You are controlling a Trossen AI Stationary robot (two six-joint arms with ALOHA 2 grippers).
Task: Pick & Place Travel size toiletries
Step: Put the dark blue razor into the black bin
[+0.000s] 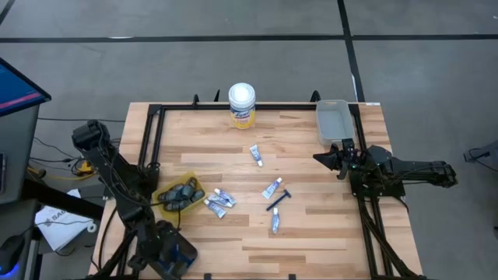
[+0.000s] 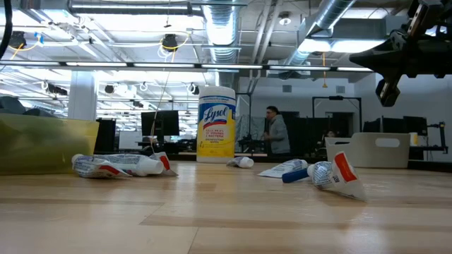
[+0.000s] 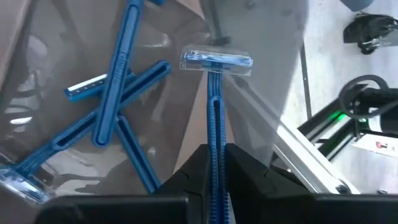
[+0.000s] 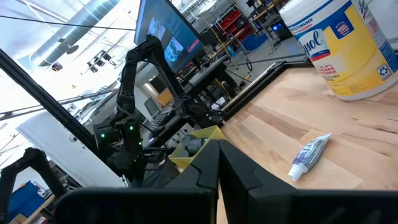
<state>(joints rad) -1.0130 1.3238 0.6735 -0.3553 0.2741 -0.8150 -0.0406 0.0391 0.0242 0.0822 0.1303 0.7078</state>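
My left gripper (image 1: 177, 255) hovers at the table's near left corner, shut on a thin blue razor (image 3: 215, 93). Below it, in the left wrist view, several more blue razors (image 3: 115, 93) lie in a clear container (image 3: 37, 74). White tubes (image 1: 256, 155) (image 1: 271, 188) (image 1: 220, 201) and one blue razor (image 1: 278, 201) lie flat on the table's middle. Dark grey sticks (image 1: 180, 194) lie in a yellow tray (image 1: 165, 189). My right gripper (image 1: 320, 158) is shut and empty, raised above the table's right side. My left gripper pinches the razor by its handle (image 3: 215, 134) between the two fingers (image 3: 245, 165), which lie along the handle. The razor's head (image 3: 216, 60) points away from the gripper, out past the fingertips. It is lifted clear above the razors in the container.
A tall white canister with a yellow label (image 1: 242, 105) stands at the far edge. A clear empty bin (image 1: 333, 121) sits at the far right corner. A black frame (image 1: 152, 132) runs along the table's left and far edges. A person (image 2: 277, 132) stands far behind the table.
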